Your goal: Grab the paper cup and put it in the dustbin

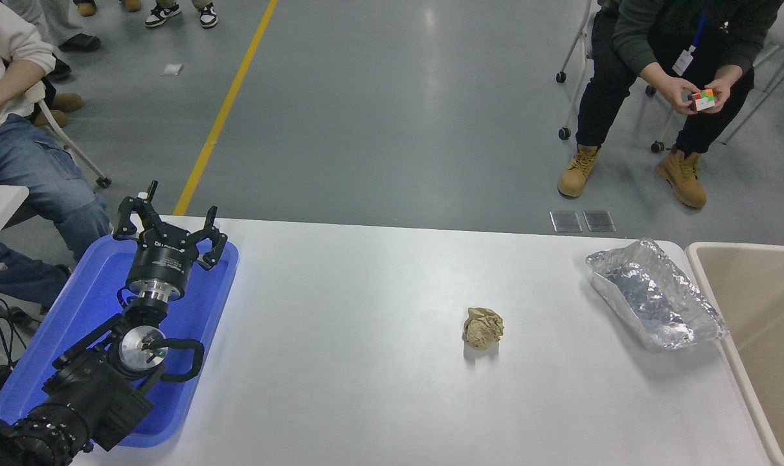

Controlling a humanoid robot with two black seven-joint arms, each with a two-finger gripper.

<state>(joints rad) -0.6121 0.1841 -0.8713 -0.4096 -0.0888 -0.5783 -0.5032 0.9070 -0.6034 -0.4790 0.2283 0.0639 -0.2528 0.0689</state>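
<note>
Dustbin (764, 304) is seen at the right edge of the surface (366, 362) — paper cup cannot be made out. Left pincer (169, 223) is parked over the blue tray (81, 304), fingers spread, nothing gripped.

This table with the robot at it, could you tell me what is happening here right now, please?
Nothing is being handled at this moment. The left claw is parked open over the blue tray, and the right arm is out of view. A brown paper ball and a foil tray lie on the white table beside the dustbin. No paper cup shows.
</note>
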